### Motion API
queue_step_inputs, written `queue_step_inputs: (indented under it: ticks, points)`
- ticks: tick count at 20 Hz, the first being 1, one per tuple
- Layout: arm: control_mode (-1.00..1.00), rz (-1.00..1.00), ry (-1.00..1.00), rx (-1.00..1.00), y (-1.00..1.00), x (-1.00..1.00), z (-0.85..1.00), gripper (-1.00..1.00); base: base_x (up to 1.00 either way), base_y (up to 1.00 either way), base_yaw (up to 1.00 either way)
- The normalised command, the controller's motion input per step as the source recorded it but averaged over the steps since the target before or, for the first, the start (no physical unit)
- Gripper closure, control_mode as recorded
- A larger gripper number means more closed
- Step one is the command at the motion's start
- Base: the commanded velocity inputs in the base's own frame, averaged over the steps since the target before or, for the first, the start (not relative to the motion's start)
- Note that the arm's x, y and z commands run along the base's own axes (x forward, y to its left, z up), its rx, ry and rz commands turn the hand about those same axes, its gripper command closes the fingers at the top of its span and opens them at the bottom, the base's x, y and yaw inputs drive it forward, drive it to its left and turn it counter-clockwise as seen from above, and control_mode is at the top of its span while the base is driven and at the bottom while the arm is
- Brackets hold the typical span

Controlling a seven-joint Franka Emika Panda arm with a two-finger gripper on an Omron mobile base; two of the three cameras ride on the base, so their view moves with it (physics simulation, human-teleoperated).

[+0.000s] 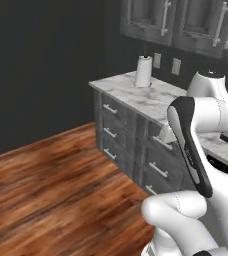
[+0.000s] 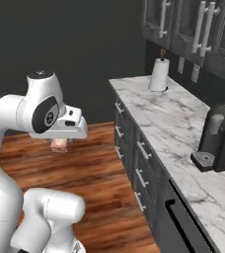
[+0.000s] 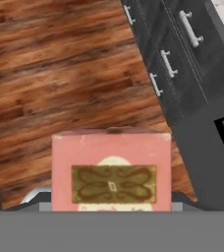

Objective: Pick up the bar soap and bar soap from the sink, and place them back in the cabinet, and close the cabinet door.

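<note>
Gripping bar soap above floor

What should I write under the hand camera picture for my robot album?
The end effector carries a pink bar soap above the wooden floor, beside dark drawers.

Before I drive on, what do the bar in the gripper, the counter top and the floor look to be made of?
Bar soap: matte pinkish-red block, cream patch and olive ornament; looks like wrapped or stamped soap. Counter top: white stone with grey veining, probably polished marble. Floor: reddish-brown planks with visible grain, wood or wood-look laminate.
</note>
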Motion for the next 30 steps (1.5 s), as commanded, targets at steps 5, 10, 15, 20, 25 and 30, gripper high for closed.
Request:
queue_step_inputs:
  ticks: [5,10,15,20,25,30]
  points:
    - [1.0,0.0,0.0,0.0,0.0,0.0,0.0,1.0,0.33,0.0,-0.61]
    - [1.0,0.0,0.0,0.0,0.0,0.0,0.0,1.0,0.36,0.0,-0.63]
    - [1.0,0.0,0.0,0.0,0.0,0.0,0.0,1.0,0.39,0.0,-0.62]
    - [1.0,0.0,0.0,0.0,0.0,0.0,0.0,1.0,0.48,0.0,-0.56]
    - [1.0,0.0,0.0,0.0,0.0,0.0,0.0,1.0,0.54,0.08,-0.49]
    - [1.0,0.0,0.0,0.0,0.0,0.0,0.0,1.0,0.58,0.17,-0.39]
